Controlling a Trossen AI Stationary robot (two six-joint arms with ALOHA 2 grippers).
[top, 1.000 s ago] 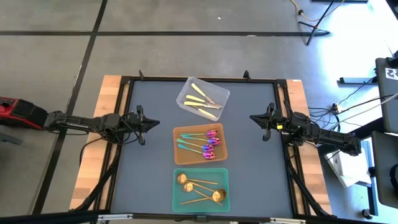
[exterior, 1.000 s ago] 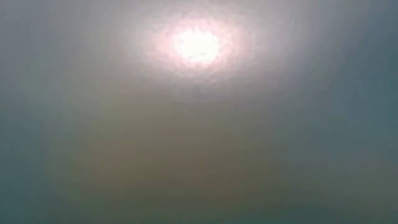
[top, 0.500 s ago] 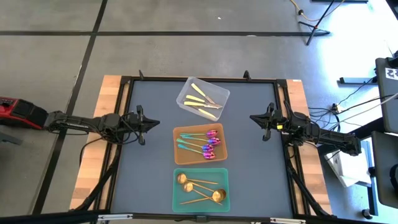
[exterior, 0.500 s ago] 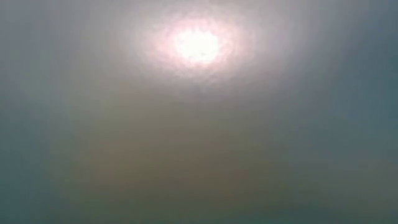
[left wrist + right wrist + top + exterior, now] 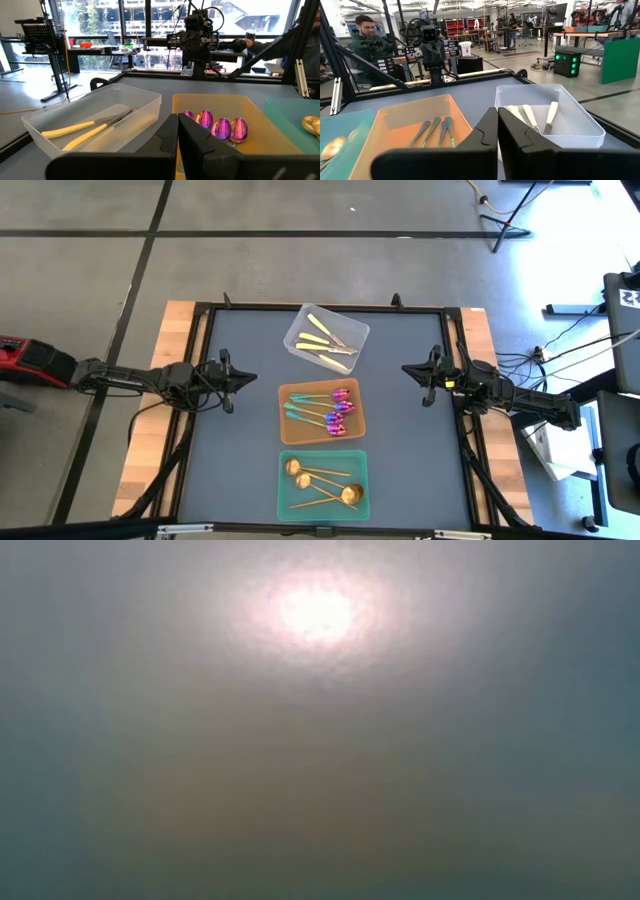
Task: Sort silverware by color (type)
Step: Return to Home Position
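Pale yellow knives (image 5: 325, 342) lie in the clear bin (image 5: 326, 338) near the table's far edge. Iridescent purple-teal spoons (image 5: 330, 411) lie in the orange bin (image 5: 322, 412) at mid-table. Copper-gold spoons (image 5: 322, 483) lie in the green bin (image 5: 322, 486) near the near edge. My left gripper (image 5: 244, 379) rests shut at the table's left side, my right gripper (image 5: 408, 368) shut at its right side; both are apart from the bins. In the left wrist view the shut fingers (image 5: 177, 137) point at the knives (image 5: 82, 131) and purple spoon bowls (image 5: 215, 126). The low view shows only haze.
Wooden strips (image 5: 165, 405) border the dark table mat on left and right. Bare mat lies between each gripper and the bins. A person (image 5: 367, 42) sits beyond the table in the right wrist view. Cables and equipment stand on the floor to the right.
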